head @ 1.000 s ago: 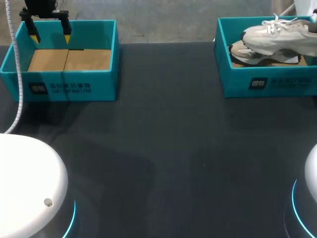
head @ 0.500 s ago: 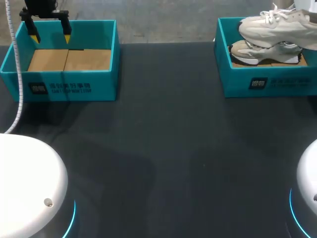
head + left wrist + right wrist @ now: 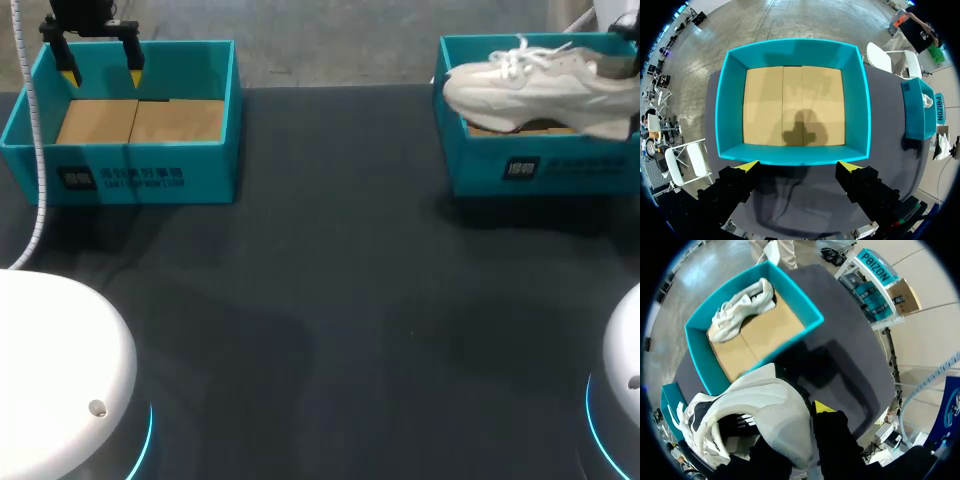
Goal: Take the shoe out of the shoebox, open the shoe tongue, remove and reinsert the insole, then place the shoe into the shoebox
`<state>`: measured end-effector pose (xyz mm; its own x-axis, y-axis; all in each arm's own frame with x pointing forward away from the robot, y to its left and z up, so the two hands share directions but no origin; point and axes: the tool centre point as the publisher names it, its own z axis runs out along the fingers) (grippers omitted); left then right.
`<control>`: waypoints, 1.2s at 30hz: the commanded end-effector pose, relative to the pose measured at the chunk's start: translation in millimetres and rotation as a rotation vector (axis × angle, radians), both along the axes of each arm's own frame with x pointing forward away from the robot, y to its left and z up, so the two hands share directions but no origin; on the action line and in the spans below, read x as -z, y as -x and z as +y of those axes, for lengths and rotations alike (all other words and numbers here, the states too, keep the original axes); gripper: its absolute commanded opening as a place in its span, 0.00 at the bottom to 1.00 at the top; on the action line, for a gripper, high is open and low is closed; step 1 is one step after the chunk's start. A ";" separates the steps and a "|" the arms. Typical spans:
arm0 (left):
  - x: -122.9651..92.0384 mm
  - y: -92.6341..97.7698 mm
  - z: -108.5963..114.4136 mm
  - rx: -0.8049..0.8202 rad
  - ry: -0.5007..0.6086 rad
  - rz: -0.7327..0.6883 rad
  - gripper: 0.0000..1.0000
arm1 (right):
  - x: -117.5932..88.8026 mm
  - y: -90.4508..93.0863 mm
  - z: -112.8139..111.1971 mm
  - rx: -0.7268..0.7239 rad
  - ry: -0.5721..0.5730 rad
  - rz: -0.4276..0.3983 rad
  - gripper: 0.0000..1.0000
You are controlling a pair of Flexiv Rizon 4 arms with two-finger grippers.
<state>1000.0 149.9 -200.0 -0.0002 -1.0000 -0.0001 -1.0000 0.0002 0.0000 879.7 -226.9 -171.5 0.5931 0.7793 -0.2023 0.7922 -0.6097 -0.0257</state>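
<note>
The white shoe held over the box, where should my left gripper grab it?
Probably by the forefoot, pinching its sides just behind the toe, coming from the table's middle. The shoe hangs level, toe toward that side, and the right gripper holds the heel.

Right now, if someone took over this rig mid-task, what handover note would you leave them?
Left gripper: open, empty, above the empty left shoebox.
Right gripper: shut on the lifted shoe, apparently near its heel end.
Lifted shoe: in the air over the front-left corner of the right shoebox, toe toward the table's middle. A second shoe lies inside that box.
Done: shoe is out of the box, not yet set down.
Left: open the tongue, remove and reinsert the insole, put the shoe back in the shoebox.
</note>
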 end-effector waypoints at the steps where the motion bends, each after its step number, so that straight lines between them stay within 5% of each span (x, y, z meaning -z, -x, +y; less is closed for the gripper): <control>1: 0.0 0.0 0.0 0.000 0.000 0.000 1.00 | 17.5 43.3 23.0 -0.007 0.032 -0.096 0.00; 13: 0.0 0.0 0.0 0.000 0.000 0.000 1.00 | 36.7 93.3 67.6 0.008 -0.004 -0.079 0.00; 32: 0.0 0.0 0.0 0.000 0.000 0.000 1.00 | 39.6 93.6 73.2 -0.041 -0.003 -0.066 0.00; 36: 0.0 0.0 0.0 0.000 0.000 0.000 1.00 | 43.3 115.7 100.7 -0.051 0.025 -0.083 0.00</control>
